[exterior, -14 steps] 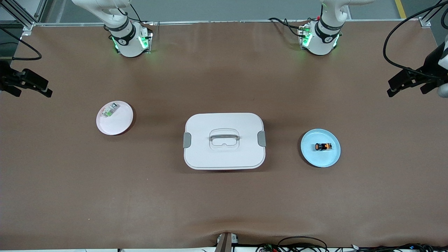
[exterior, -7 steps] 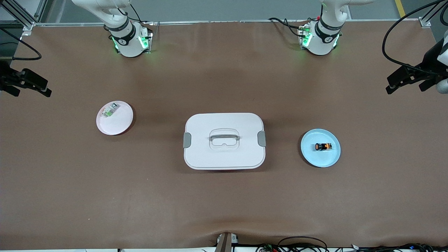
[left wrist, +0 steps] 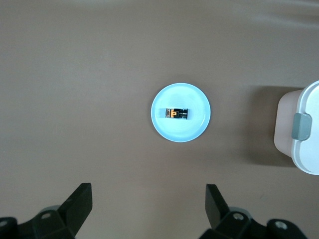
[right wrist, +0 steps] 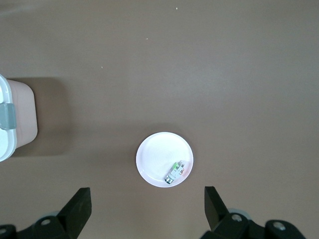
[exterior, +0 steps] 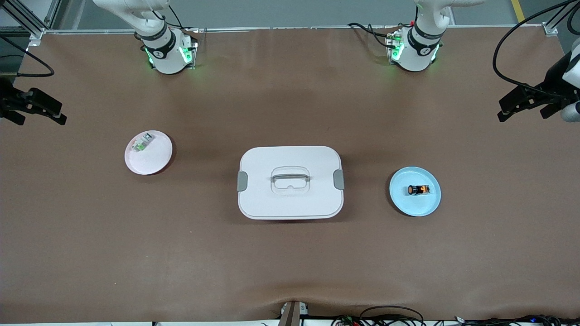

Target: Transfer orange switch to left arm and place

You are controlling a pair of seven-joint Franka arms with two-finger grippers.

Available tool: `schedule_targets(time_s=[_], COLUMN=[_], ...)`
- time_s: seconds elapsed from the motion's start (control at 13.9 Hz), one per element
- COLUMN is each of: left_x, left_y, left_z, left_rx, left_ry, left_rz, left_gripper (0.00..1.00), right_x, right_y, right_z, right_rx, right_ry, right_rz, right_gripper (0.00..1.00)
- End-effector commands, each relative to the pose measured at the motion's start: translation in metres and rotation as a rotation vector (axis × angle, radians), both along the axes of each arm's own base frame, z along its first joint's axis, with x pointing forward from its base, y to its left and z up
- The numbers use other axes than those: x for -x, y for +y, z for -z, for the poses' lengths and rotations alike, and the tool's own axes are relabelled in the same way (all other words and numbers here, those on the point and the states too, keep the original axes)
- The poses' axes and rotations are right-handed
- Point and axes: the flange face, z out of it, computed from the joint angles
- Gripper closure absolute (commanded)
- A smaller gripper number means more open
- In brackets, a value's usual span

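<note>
Two plates flank the box (exterior: 290, 182) on a brown table (exterior: 290, 262); the orange switch (exterior: 417, 190) lies on the blue plate (exterior: 414, 206). Left gripper (exterior: 525, 103) and right gripper (exterior: 32, 107) hover spread at the table's ends.

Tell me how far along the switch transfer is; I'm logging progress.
Nothing is done yet: the orange switch lies on the blue plate, beside the box toward the left arm's end. In hand: nothing; the left gripper and right gripper hang open over the table's ends. Left: pick up, carry past the box, hand over, set down.
</note>
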Motion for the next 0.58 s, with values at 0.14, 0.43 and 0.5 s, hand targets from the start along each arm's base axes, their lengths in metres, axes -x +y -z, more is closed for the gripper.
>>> schedule_targets(time_s=[0.14, 0.43, 0.5], left_x=[0.0007, -0.0003, -0.0002], left_y=[0.0016, 0.0016, 0.0007], left_z=[0.0024, 0.0041, 0.0034], left_rx=[0.014, 0.013, 0.014], left_ry=[0.008, 0.011, 0.01], left_rz=[0.01, 0.01, 0.012], left_gripper=[0.0, 0.0, 0.0], right_x=[0.0062, 0.0062, 0.006], right_y=[0.0022, 0.0006, 0.0006], right_z=[-0.0056, -0.0056, -0.0057], right_rx=[0.016, 0.016, 0.016], right_ry=[0.002, 0.002, 0.0], right_rz=[-0.013, -0.008, -0.008], right_gripper=[0.0, 0.0, 0.0])
